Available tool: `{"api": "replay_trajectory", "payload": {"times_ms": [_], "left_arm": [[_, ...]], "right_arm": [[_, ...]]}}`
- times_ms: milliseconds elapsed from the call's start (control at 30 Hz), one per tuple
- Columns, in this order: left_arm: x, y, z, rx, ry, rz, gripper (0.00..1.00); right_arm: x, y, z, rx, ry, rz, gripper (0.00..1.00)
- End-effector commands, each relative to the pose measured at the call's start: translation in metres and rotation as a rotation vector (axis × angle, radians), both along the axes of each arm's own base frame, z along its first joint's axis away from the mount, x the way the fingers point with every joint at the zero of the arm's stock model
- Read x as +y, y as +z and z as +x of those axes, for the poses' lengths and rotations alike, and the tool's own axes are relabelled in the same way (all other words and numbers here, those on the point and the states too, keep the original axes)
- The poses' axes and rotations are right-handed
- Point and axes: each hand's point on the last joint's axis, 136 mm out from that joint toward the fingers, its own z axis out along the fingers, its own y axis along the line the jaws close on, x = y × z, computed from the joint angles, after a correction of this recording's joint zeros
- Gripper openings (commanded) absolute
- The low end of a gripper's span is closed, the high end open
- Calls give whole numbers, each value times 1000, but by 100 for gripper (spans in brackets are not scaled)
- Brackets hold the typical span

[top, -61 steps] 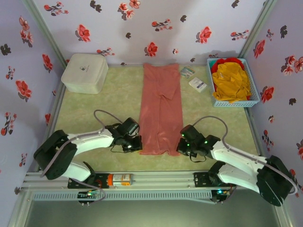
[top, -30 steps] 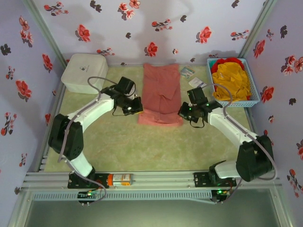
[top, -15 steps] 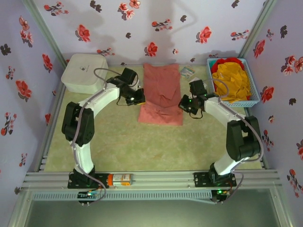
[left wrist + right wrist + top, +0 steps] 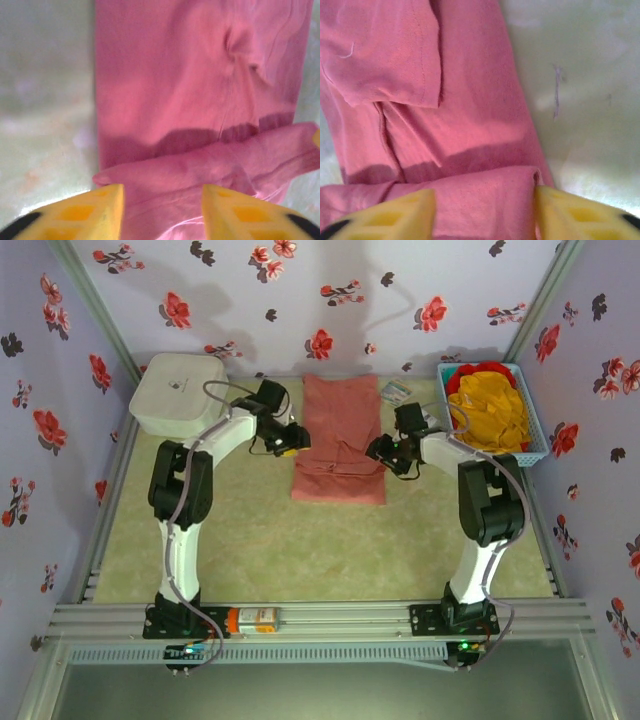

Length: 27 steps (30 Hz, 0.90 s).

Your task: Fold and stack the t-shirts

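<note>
**Setting the hem down on the pink shirt**

On the green tabletop (image 4: 250,550), the salmon-pink t-shirt (image 4: 340,485) lies in the middle of the frame. Its near part is doubled over, so a fold makes its near edge. Just behind this, the left claw (image 4: 291,447) is at the left border of the shirt and the right claw (image 4: 385,454) is at the right border. In both wrist views the yellow fingers (image 4: 100,210) stand apart, released, and the turned-over hem lies between them, not pinched. I judge that the half-fold is just being laid down. To do it well, both claws should rise straight and together, so that no finger drags the hem and the borders lie in line with the layer below. Farther, at the upper right, the mustard t-shirt (image 4: 490,410) and the red t-shirt (image 4: 487,370) wait in a blue basket (image 4: 500,459).
</note>
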Motion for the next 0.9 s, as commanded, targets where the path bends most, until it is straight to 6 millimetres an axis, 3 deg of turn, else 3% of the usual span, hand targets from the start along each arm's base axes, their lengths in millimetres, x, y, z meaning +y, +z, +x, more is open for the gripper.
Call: {"api": "replay_trajectory", "payload": {"times_ms": [0,200,367,467,600,867], "left_arm": [[4,10,13,-27,-27,-4,54],[20,27,-7,-41,-9,0,59],[31,21,-40,-35,62,-37,59],[33,13,-51,-36,74,-51,59],[27,-2,-54,-6,69,-76,60],[15,-17,-35,-1,77,-97,60]], "right_arm": [[-3,21,18,-71,-4,6,68],[-5,34,-5,-69,-2,23,78],[2,37,-34,-55,-6,65,83],[4,36,-45,-56,-7,56,84],[3,25,-46,-42,-26,58,84],[11,8,-32,-19,-36,84,85]]}}
